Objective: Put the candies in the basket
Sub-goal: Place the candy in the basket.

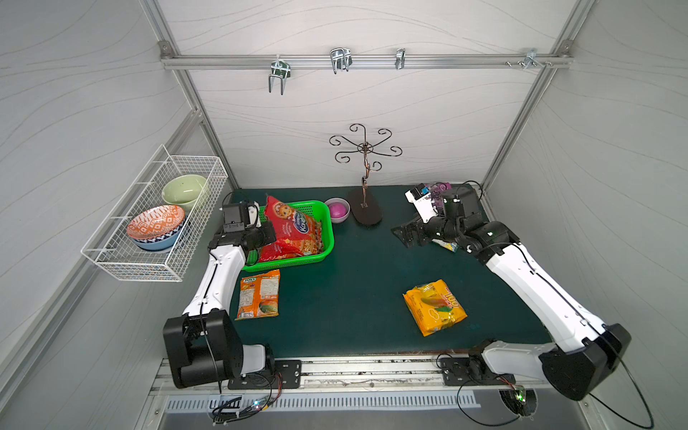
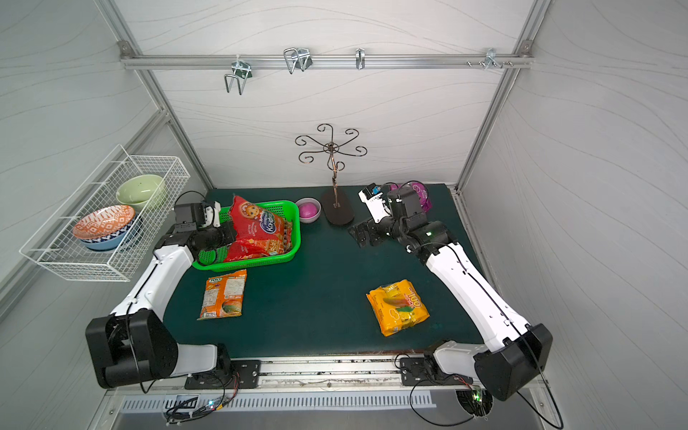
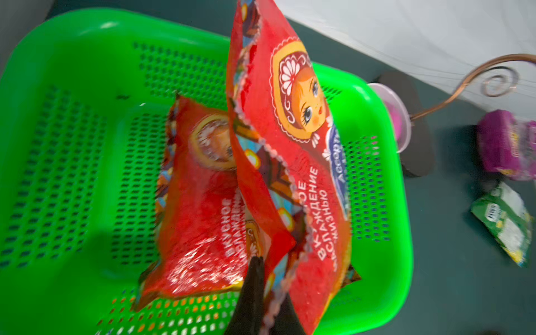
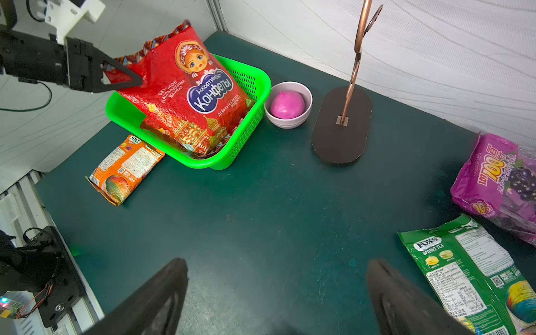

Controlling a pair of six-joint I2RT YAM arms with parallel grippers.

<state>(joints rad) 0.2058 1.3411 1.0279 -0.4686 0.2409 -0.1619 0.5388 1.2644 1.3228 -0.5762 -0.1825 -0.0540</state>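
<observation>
My left pincer (image 4: 135,82) is pinched shut on the edge of a big shiny red candy bag (image 4: 188,87), so it leans into the bright green plastic basket (image 4: 220,165), on a second red bag (image 3: 197,217). A small orange candy bag (image 1: 258,294) lies by the rim. My right pincer (image 4: 277,269) gapes open, empty, with bare dark green counter (image 4: 261,203) ahead.

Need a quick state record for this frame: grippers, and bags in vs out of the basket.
left gripper: shut on red bag
red bag: tilted, lower end in basket
right gripper: open, empty
in basket: second red bag, lying flat
on mat: orange bag, yellow bag, green bag, purple bag
</observation>
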